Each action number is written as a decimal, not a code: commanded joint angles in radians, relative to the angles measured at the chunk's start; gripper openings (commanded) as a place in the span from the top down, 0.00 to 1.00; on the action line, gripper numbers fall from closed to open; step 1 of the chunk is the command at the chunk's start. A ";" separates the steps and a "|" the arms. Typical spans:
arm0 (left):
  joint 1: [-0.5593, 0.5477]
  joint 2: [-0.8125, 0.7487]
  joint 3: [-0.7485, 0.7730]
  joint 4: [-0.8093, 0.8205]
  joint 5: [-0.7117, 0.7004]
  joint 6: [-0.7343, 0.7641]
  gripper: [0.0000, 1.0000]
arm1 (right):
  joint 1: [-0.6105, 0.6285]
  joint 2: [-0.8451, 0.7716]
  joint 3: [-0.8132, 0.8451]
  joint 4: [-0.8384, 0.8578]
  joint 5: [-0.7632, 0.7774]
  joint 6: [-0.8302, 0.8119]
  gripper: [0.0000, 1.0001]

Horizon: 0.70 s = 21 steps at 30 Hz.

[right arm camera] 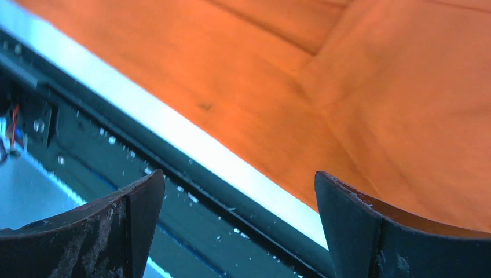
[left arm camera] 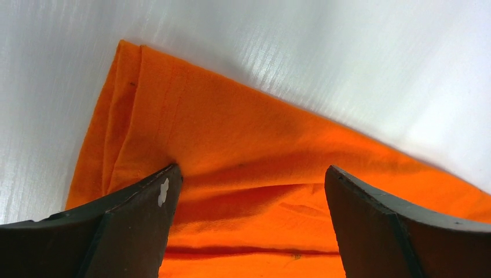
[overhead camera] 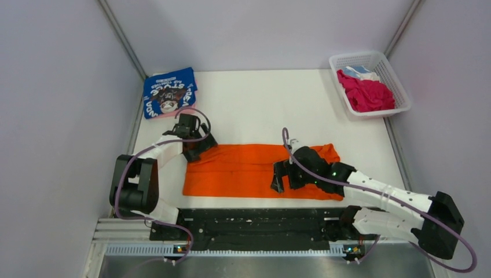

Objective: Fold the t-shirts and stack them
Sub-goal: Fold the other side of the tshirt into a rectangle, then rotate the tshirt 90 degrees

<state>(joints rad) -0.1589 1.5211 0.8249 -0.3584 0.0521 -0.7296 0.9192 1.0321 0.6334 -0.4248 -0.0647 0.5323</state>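
The orange t-shirt lies on the white table as a long flat band, already folded lengthwise, with its near edge close to the black mounting rail at the table's front. The left gripper hangs over the band's far left corner, jaws spread wide and nothing between them. Its wrist view shows several layers of cloth meeting just inside that corner. The right gripper is moving well above the band, right of its middle and by the front edge. It too is wide and empty, framing orange cloth, a strip of bare table and the rail.

The likeliest fault is a shallow pinch on the left. If the fingers close on the top layer alone, the lengthwise fold probably opens as the corner rises. The right side carries a different risk. So near the edge, a small error towards the front would likely bring a finger down on bare table or the rail and miss the cloth. The two grippers also stand unevenly along the band, one at a corner and one short of the right end. A lift from these spots may leave the right end dragging and skew the crosswise fold.

The folded blue t-shirt rests at the far left corner with a pink t-shirt showing beneath it, so a careless placement could nudge that stack askew. The basket, holding a magenta t-shirt and a light-blue t-shirt, stands well apart at the far right
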 commanded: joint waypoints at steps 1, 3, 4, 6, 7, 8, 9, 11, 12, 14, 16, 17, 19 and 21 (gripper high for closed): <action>0.005 0.032 -0.018 -0.037 -0.098 0.018 0.01 | -0.067 -0.055 -0.024 -0.025 0.204 0.166 0.01; 0.009 0.038 -0.018 -0.046 -0.107 0.018 0.01 | -0.154 -0.046 -0.064 0.017 0.189 0.204 0.01; 0.010 0.042 -0.018 -0.049 -0.109 0.017 0.01 | -0.197 -0.033 -0.085 0.039 0.182 0.224 0.01; 0.013 0.043 -0.019 -0.057 -0.114 0.010 0.01 | -0.272 -0.012 -0.111 0.107 0.165 0.229 0.01; 0.013 0.038 -0.023 -0.056 -0.115 0.008 0.01 | -0.294 -0.001 -0.130 0.158 0.170 0.217 0.01; 0.013 0.036 -0.026 -0.055 -0.112 0.005 0.01 | -0.307 0.016 -0.151 0.217 0.187 0.200 0.01; 0.013 0.035 -0.026 -0.054 -0.108 0.002 0.01 | -0.319 0.037 -0.166 0.253 0.220 0.197 0.01; 0.013 0.032 -0.022 -0.067 -0.111 -0.009 0.01 | -0.354 0.099 -0.169 0.262 0.238 0.220 0.01; 0.013 0.028 -0.022 -0.073 -0.120 -0.014 0.01 | -0.369 0.126 -0.167 0.262 0.241 0.232 0.01; 0.013 0.015 -0.027 -0.083 -0.131 -0.022 0.01 | -0.395 0.170 -0.162 0.275 0.273 0.243 0.01; 0.012 -0.011 -0.038 -0.101 -0.135 -0.044 0.01 | -0.450 0.216 -0.154 0.319 0.276 0.236 0.01; 0.010 -0.025 -0.056 -0.103 -0.126 -0.056 0.01 | -0.487 0.243 -0.150 0.353 0.258 0.230 0.01; -0.010 -0.061 -0.108 -0.088 -0.105 -0.085 0.01 | -0.566 0.322 -0.119 0.411 0.201 0.215 0.01; -0.051 -0.097 -0.164 -0.088 -0.106 -0.129 0.01 | -0.613 0.427 -0.042 0.478 0.153 0.187 0.01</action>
<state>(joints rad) -0.1650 1.4631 0.7689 -0.3546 -0.0242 -0.7891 0.4061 1.2919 0.5232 -0.0406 0.1215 0.7597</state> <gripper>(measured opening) 0.990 0.985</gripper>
